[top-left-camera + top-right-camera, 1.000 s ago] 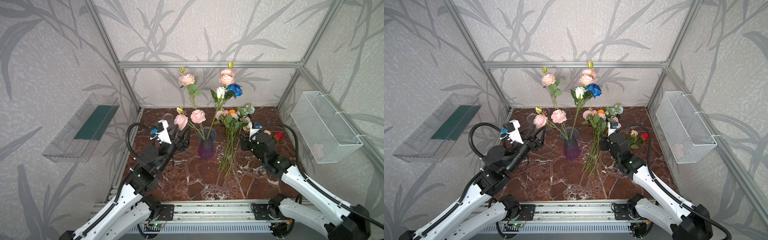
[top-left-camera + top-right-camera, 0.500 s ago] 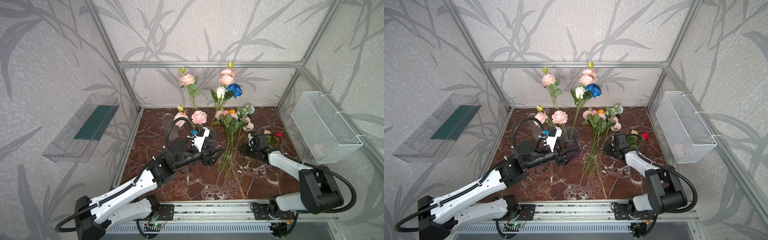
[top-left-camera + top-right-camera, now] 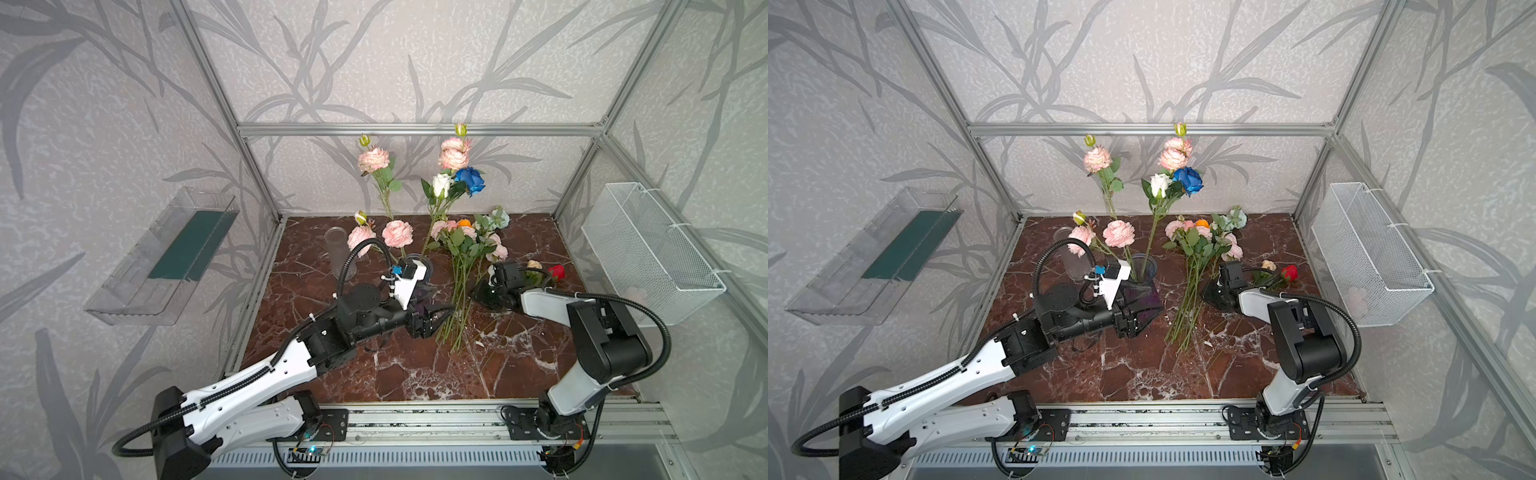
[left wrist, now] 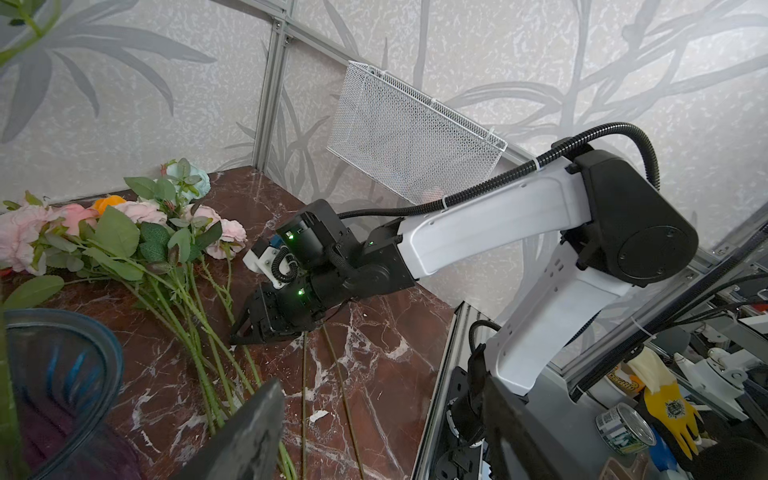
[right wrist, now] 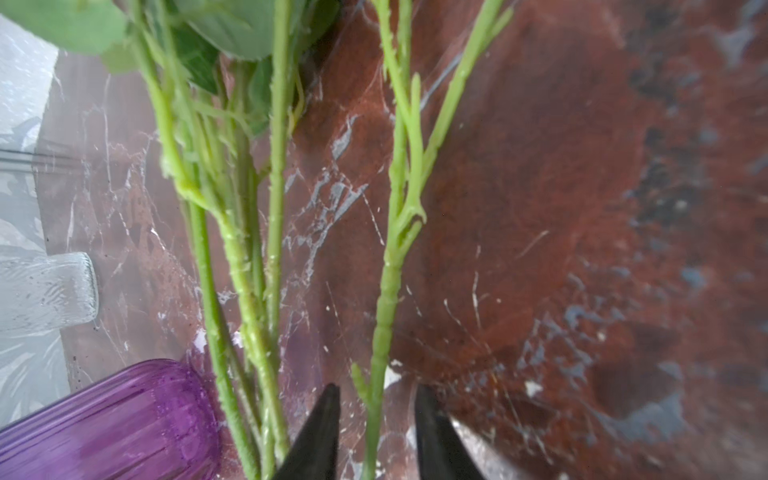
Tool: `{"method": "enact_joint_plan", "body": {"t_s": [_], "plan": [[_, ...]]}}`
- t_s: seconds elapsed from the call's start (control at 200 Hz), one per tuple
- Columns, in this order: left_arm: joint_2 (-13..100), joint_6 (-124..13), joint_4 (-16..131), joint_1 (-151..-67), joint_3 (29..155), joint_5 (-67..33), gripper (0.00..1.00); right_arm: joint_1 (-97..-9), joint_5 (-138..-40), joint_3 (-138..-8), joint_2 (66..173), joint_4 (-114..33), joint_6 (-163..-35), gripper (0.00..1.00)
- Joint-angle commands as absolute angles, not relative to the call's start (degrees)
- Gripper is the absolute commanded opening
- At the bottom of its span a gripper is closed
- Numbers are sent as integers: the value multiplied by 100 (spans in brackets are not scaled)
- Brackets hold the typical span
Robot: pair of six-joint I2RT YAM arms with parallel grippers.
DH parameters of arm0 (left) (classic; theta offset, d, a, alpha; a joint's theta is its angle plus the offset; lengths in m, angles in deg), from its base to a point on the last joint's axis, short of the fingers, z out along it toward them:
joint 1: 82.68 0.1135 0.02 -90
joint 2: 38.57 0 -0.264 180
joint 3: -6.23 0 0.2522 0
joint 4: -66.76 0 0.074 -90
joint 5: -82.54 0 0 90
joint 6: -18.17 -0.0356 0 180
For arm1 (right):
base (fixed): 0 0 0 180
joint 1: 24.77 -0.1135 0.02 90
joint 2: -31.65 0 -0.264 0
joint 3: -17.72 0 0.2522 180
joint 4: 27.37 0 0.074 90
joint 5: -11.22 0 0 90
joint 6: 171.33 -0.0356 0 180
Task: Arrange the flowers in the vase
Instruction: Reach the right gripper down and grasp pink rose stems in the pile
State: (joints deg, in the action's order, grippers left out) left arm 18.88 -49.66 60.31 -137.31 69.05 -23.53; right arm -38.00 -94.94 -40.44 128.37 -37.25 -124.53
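The purple vase (image 3: 424,291) stands mid-table, half hidden by my left wrist, and holds pink, white and blue flowers (image 3: 451,183). A bunch of pink, orange and turquoise flowers (image 3: 467,249) lies flat to its right, stems (image 3: 1187,307) pointing to the front. A red rose (image 3: 557,272) and a cream one (image 3: 534,264) lie behind my right arm. My left gripper (image 3: 436,320) is open and empty, high above the table. My right gripper (image 5: 376,395) sits low on the table, jaws open on either side of one green stem (image 5: 390,266), with gaps on both sides.
A clear glass cylinder (image 3: 338,253) stands left of the vase. A white wire basket (image 3: 648,249) hangs on the right wall and a clear tray (image 3: 166,257) on the left wall. The brown marble table (image 3: 415,370) ends at the metal rail in front.
My left arm has swung from the back left across the front of the vase high above the table. My right gripper has dropped low beside the bunch and its jaws have narrowed around a stem.
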Motion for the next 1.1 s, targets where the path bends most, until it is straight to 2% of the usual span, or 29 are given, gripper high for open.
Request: {"method": "enact_joint_plan", "body": {"t_s": [0.0, 0.175, 0.345, 0.61, 0.785, 1.095], "plan": [[1798, -5122, 6001, -13761, 7070, -2236, 77, -3778, -9578, -4234, 12991, -3446, -12700, 26], [1776, -5162, 5981, -13770, 7064, -2144, 77, -3745, -9591, -4179, 13091, -3324, -12782, 14], [1759, -5147, 5976, -13770, 7044, -2013, 77, -3734, -9509, -4036, 12724, -3261, -12750, 4], [1586, -5241, 5915, -13770, 6983, -1368, 78, -3734, -8891, -3699, 11391, -3783, -12370, 1], [1448, -5336, 5862, -13770, 6927, -817, 86, -3734, -8452, -3505, 10494, -4293, -12045, 0], [1141, -5549, 5906, -13770, 6823, -226, 87, -3734, -8003, -3166, 9232, -4337, -11490, 0]]}}
